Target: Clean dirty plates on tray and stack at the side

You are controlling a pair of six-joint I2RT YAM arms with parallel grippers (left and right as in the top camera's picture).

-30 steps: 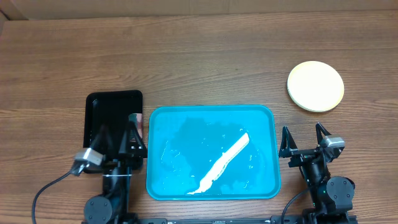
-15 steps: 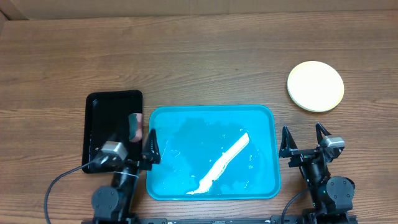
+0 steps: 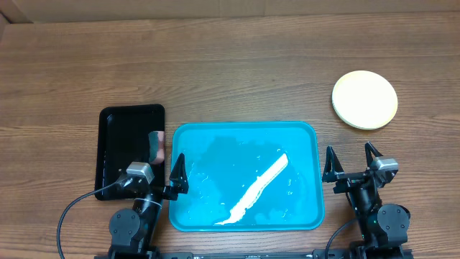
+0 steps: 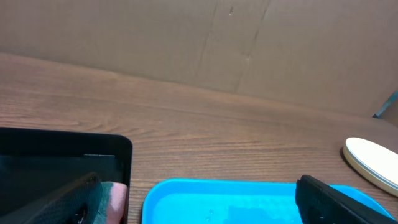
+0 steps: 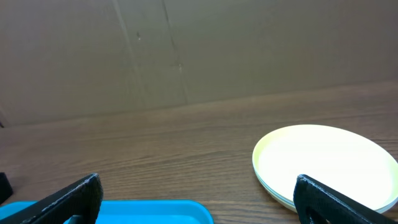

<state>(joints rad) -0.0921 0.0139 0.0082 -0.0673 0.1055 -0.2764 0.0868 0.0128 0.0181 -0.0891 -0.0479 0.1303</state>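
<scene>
We judge the task all but finished. The tray (image 3: 215, 144) holds no plates, only a white streak (image 3: 259, 188) and faint wet-looking marks on its floor. The plates (image 3: 364, 99) sit stacked on the bench at the far right, well apart from the tray, and the top one looks clean. The right wrist view shows layered rims, but we cannot count them. The left gripper (image 4: 196, 183) hangs at the tray's near left corner beside the black tray (image 3: 122, 137), and the right gripper (image 3: 350, 160) is just right of the tray. Both jaws stand wide, holding nothing, so little seems left beyond parking the arms.
</scene>
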